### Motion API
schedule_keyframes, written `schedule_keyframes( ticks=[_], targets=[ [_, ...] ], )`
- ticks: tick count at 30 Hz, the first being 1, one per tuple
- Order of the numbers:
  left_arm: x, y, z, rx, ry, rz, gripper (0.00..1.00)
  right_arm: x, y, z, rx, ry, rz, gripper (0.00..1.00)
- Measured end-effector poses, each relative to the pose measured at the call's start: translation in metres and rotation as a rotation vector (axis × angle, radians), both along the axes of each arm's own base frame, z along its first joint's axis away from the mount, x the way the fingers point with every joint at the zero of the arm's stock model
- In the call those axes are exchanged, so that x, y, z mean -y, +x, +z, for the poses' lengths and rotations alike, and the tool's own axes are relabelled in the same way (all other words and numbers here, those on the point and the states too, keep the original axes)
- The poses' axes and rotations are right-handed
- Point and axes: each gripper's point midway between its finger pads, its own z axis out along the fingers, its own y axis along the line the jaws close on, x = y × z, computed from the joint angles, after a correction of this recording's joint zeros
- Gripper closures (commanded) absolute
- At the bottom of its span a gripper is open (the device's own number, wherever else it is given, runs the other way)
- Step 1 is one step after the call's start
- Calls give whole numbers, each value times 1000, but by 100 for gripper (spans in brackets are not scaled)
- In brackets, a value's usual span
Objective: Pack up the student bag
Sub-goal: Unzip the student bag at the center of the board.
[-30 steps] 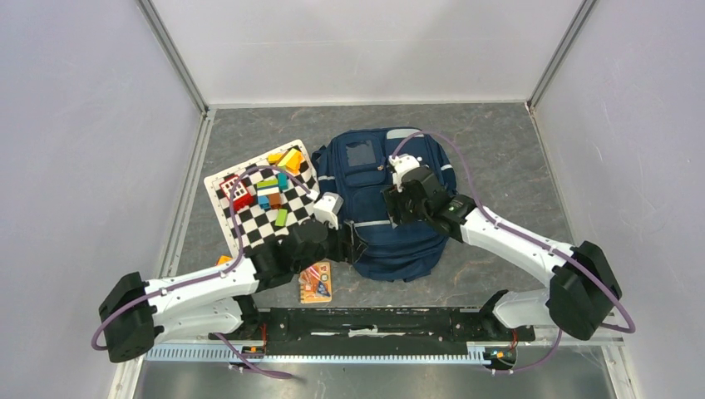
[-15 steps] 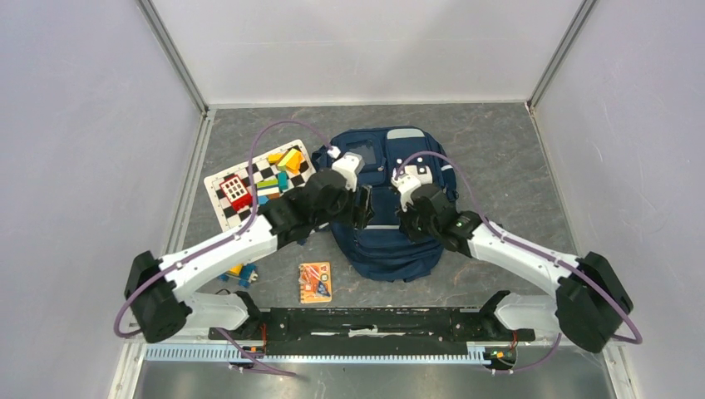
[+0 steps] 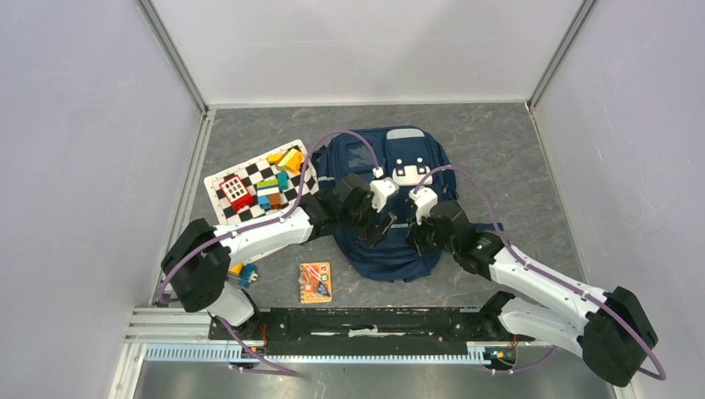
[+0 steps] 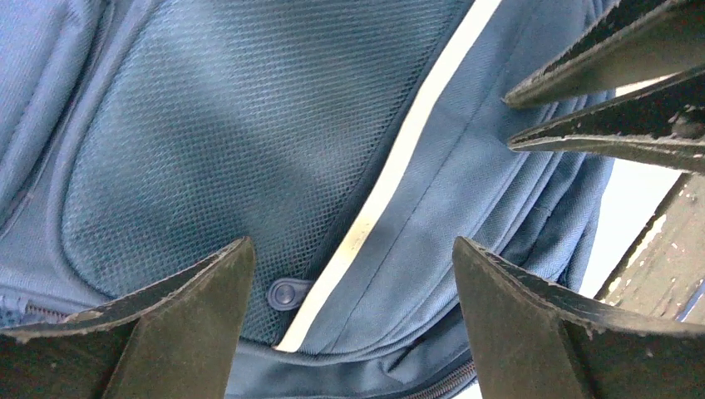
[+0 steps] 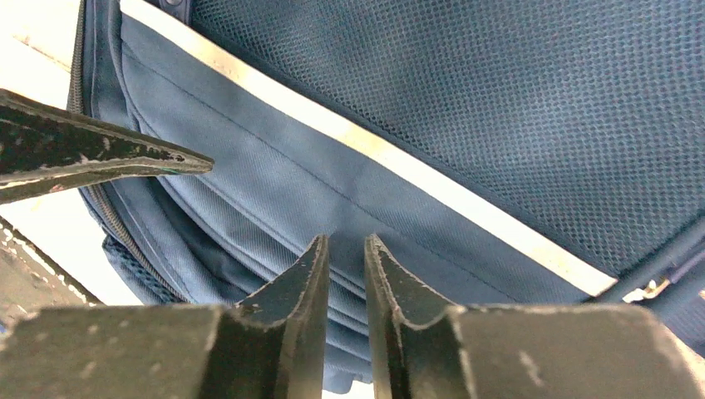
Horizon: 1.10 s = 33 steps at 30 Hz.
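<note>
One student bag (image 3: 397, 258) lies mid-bench (image 3: 515, 166) beside one chequered board (image 3: 262, 195). Two pincers hover over its lower front, nearer than before: left pincer (image 4: 353, 243) spread wider, right pincer (image 5: 345, 241) narrowly parted, gripping nothing.

Student bag (image 3: 391, 264): navy blue, with a fine mesh-weave panel (image 4: 233, 141) and a pale grey stripe (image 4: 399, 158). Mat (image 3: 252, 172): black-and-white chequer. Blocks (image 3: 287, 158): red, yellow, orange, green, blue. Booklet (image 3: 315, 282): orange, printed. Table (image 3: 515, 166): mottled grey. Left arm (image 3: 258, 237): white shell, black joints.
</note>
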Motion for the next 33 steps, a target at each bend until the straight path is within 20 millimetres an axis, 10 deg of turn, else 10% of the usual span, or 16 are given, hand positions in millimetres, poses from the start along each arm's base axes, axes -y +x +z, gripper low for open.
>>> schedule_keyframes(
  ticks=[3, 14, 27, 33],
  targets=[
    [6, 1, 0, 33, -14, -54, 11, 7, 0, 6, 7, -16, -7, 68],
    [28, -16, -15, 85, 10, -175, 91, 34, 6, 26, 88, -74, -68, 30],
    [19, -47, -5, 258, 49, -152, 98, 70, 26, 48, 60, 57, -469, 10],
    [26, -71, -14, 270, 78, -203, 98, 70, 13, 28, -24, 217, -603, 11]
  ],
)
